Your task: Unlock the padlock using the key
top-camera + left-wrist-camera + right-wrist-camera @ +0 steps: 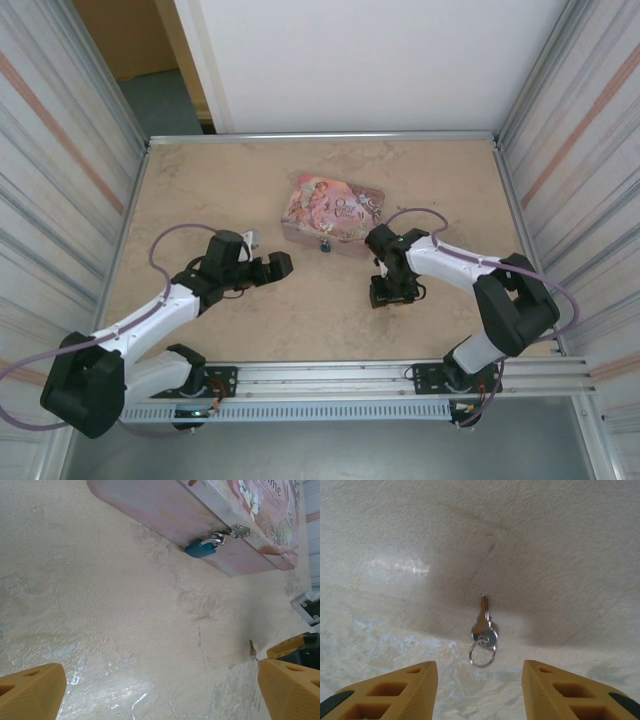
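Padlock [201,547] hangs at front hasp [239,530] of pink tin [165,510] | key [483,625] flat on surface [395,530], off tin's near-right corner | right jaws apart, straddling key, untouched | left jaws wide apart, empty, facing tin's front | risk: thin flat key may skid or flip if pinched off-centre

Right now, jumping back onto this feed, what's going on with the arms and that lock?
The right gripper hangs over the key, which lies flat on the table between its parted jaws, not yet gripped. The left gripper is wide open and empty, pointed toward the blue padlock, which hangs from the hasp of the pink tin. Nothing touches the padlock.
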